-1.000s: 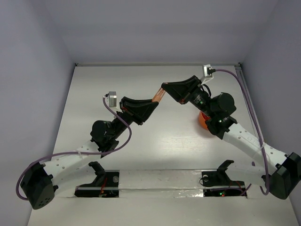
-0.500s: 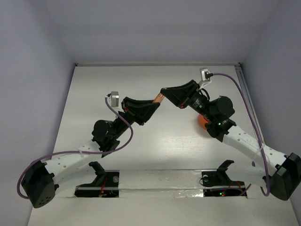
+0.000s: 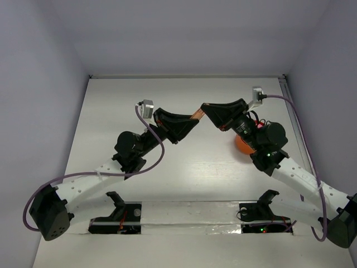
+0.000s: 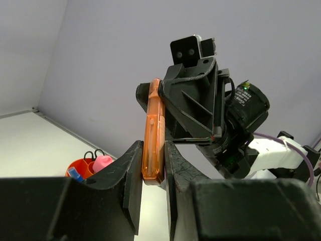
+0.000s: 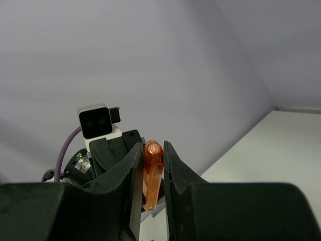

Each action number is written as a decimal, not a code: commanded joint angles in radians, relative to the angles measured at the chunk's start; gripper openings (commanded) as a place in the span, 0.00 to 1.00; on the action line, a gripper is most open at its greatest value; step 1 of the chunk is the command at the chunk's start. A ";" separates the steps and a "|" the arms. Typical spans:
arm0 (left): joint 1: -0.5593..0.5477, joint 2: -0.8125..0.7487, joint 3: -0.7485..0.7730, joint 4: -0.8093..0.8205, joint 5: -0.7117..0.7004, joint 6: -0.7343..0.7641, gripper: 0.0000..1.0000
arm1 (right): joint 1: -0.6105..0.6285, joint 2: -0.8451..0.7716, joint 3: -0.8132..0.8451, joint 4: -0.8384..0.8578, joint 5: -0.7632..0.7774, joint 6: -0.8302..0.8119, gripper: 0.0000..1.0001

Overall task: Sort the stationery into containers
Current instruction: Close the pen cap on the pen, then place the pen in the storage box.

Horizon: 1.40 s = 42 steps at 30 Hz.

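From where I stand, the left arm point(image 3: 83, 184) and the right arm point(image 3: 295, 176) reach out from the near edge of the counter point(image 3: 184, 167) and lean in toward each other. Tucked under the right arm's wrist sits the orange-red bowl point(image 3: 240, 146), resting on the counter. The left wrist view shows it already loaded: a pink tube point(image 4: 104, 162), the black loops of the scissors point(image 4: 93, 153) and a small blue piece point(image 4: 75, 174) poke above its rim.

Farther out, raised above the middle of the counter, the two sets of jaws meet tip to tip. Between them hangs a slim translucent orange stick point(image 4: 153, 135), touching nothing else. The left jaws are clenched on one end of it, and the right jaws are grasping the other end. I reckon both hold it because it is being passed across: the bowl lies on the right arm's side, so that arm is better placed to drop it in. It could equally be a two-handed pull on a cap; I cannot tell which
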 commanded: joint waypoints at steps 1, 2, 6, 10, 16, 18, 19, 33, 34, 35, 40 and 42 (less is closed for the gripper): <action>0.007 0.007 0.148 0.177 -0.050 0.043 0.00 | 0.055 0.061 -0.044 -0.402 -0.199 -0.131 0.00; 0.007 0.019 0.152 0.176 -0.046 0.043 0.00 | 0.055 0.073 -0.036 -0.413 -0.220 -0.134 0.00; 0.007 0.050 0.174 0.187 -0.026 0.035 0.00 | 0.078 0.105 -0.039 -0.451 -0.250 -0.140 0.00; 0.007 0.059 0.176 0.167 -0.004 0.045 0.00 | 0.078 0.096 -0.060 -0.459 -0.219 -0.143 0.00; 0.007 -0.001 0.041 0.078 -0.091 0.049 0.28 | 0.057 0.030 -0.056 -0.395 -0.069 -0.114 0.00; 0.007 -0.030 -0.016 0.037 -0.104 0.054 0.44 | 0.040 0.027 -0.036 -0.361 -0.009 -0.087 0.00; 0.007 -0.041 -0.042 0.036 -0.108 0.055 0.50 | 0.029 0.026 -0.031 -0.339 0.018 -0.065 0.00; 0.007 -0.380 -0.255 -0.344 -0.256 0.147 0.99 | -0.247 -0.037 -0.059 -0.394 0.407 -0.131 0.00; 0.007 -0.386 -0.259 -0.362 -0.289 0.157 0.99 | -0.261 -0.083 -0.076 -0.438 0.455 -0.161 0.00; 0.007 -0.394 -0.263 -0.378 -0.296 0.167 0.99 | -0.261 -0.105 -0.083 -0.480 0.574 -0.186 0.00; 0.007 -0.394 -0.298 -0.404 -0.294 0.216 0.99 | -0.306 -0.212 -0.119 -0.701 0.848 -0.300 0.00; 0.007 -0.389 -0.303 -0.402 -0.280 0.230 0.99 | -0.327 -0.255 -0.123 -0.736 0.952 -0.326 0.00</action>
